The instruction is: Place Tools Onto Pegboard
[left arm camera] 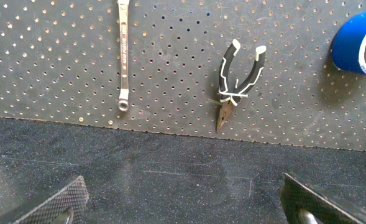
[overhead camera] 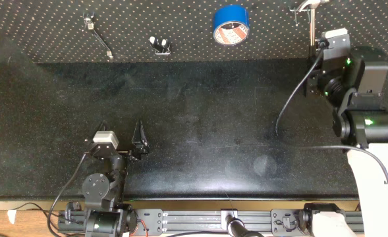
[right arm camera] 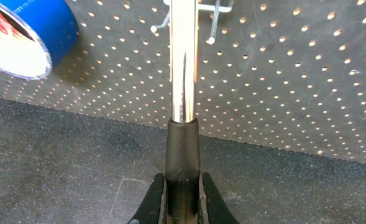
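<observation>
A hammer [overhead camera: 310,23] with a chrome shaft [right arm camera: 183,68] and a black grip stands against the pegboard [overhead camera: 42,26], its head up by two metal hooks [right arm camera: 212,18]. My right gripper [overhead camera: 315,45] [right arm camera: 183,190] is shut on the hammer's black grip. On the board hang a wrench [overhead camera: 99,38] [left arm camera: 123,56], black-and-white pliers [overhead camera: 159,45] [left arm camera: 237,81] and a roll of blue tape [overhead camera: 231,25] [left arm camera: 358,43] [right arm camera: 27,34]. My left gripper [overhead camera: 121,133] [left arm camera: 186,202] stays well above the black mat near its base, open and holding nothing, facing the pliers.
A black mat [overhead camera: 200,112] covers the worktop between the arms and the pegboard. The right arm's cable [overhead camera: 292,92] loops over the mat. A rail with brackets [overhead camera: 226,217] runs along the near edge.
</observation>
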